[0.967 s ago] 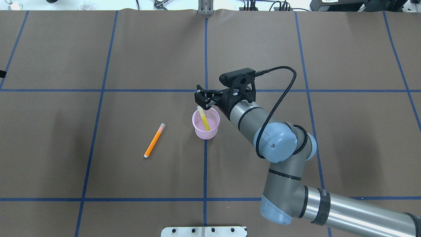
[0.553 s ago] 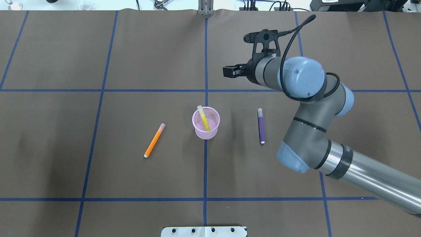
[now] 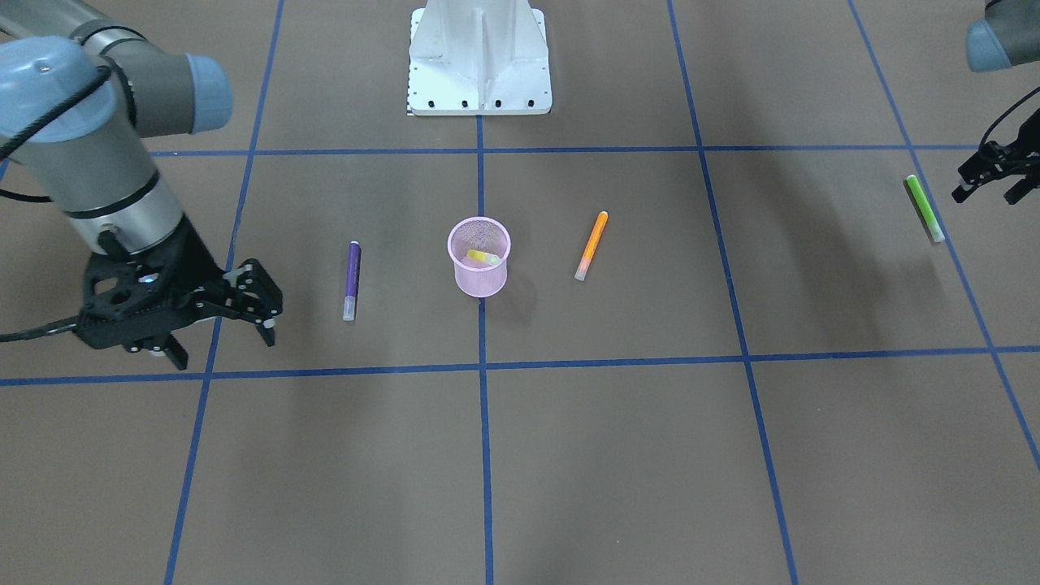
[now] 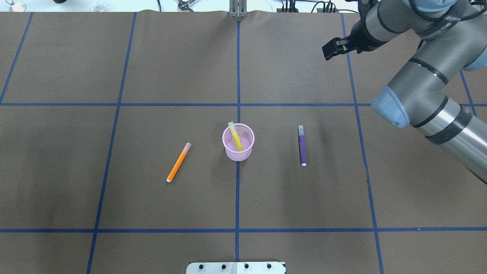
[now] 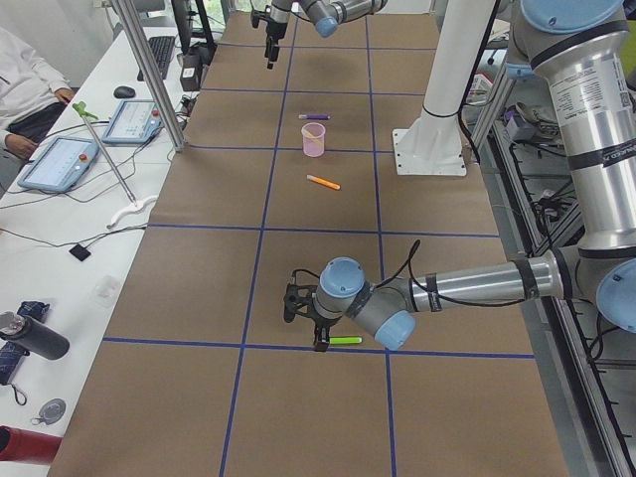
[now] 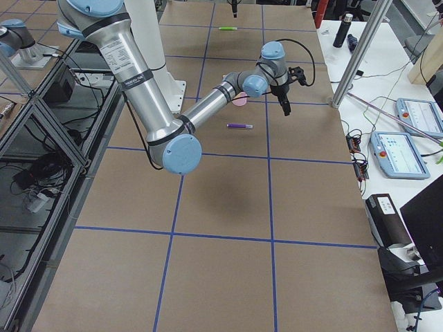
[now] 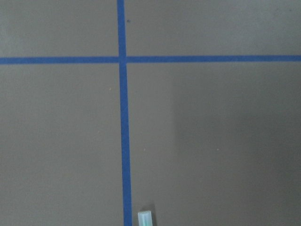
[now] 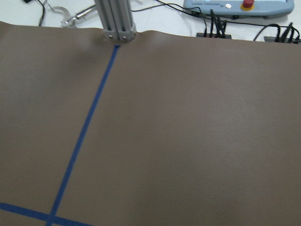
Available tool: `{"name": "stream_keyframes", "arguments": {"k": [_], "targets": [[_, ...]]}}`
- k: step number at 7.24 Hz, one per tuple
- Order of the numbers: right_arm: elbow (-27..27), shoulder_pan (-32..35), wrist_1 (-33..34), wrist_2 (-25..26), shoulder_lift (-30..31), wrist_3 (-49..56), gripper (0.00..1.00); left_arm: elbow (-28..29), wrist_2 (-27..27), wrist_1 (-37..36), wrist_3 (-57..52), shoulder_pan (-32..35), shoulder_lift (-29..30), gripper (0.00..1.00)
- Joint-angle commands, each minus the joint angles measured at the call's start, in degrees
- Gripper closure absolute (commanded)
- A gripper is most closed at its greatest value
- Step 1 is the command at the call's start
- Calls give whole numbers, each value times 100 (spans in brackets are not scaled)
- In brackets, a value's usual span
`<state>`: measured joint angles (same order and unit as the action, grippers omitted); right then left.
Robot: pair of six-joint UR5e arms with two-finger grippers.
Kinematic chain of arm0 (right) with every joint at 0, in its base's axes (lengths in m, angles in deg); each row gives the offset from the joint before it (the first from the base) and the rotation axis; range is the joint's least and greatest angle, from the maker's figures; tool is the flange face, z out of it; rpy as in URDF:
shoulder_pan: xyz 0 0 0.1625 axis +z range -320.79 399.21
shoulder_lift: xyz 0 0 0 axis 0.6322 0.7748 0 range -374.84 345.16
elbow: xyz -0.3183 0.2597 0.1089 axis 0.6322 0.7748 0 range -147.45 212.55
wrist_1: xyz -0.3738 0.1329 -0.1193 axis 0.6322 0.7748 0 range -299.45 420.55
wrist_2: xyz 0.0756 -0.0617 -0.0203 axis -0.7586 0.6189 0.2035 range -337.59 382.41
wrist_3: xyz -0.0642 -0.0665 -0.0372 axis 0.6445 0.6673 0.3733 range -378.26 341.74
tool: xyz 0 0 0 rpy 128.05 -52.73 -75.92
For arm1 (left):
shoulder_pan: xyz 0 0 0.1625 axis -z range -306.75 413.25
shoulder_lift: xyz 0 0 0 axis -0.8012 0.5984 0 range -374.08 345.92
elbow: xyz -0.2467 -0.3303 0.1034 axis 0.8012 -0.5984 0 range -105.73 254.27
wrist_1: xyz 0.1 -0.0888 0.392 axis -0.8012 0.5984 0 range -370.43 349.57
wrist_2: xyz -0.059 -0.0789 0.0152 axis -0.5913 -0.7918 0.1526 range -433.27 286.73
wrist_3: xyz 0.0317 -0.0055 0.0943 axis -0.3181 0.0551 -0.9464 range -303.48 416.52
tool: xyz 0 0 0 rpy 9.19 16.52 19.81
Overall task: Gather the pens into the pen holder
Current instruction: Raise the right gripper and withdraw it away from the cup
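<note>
holder [image 4: 238,142] mid-bench, upright; one yellow pen [image 4: 236,137] inside, leaning on rim, cap poking out. orange pen [image 4: 178,162] and purple pen [image 4: 302,145] flat either side, green pen [image 3: 925,208] out at left end. right gripper [image 3: 223,345] wide, empty, toward far edge; left gripper [image 3: 987,193] beside green pen, looks apart, empty. risk: next drop hits the leaning yellow pen, bounces out or tips the light holder.
</note>
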<state>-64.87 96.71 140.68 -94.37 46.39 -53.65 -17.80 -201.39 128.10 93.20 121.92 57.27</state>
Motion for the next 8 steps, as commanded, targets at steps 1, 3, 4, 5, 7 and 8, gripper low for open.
{"name": "stream_keyframes", "arguments": {"k": [1, 3, 4, 5, 7, 8], "targets": [[3, 716, 109, -512, 527, 908, 0, 30, 489, 8, 391, -721, -16, 2], [-23, 815, 73, -592, 801, 1157, 0, 345, 586, 17, 365, -733, 53, 20], [-14, 928, 108, -618, 846, 1226, 0, 425, 587, 17, 374, -733, 98, 30], [-5, 1034, 117, -636, 977, 1410, 0, 496, 587, 25, 365, -733, 115, 36], [-14, 1122, 91, -671, 1110, 1666, 0, 575, 587, 43, 339, -733, 203, 41], [-14, 1132, 82, -688, 1119, 1666, 0, 601, 578, 43, 330, -733, 221, 44]]}}
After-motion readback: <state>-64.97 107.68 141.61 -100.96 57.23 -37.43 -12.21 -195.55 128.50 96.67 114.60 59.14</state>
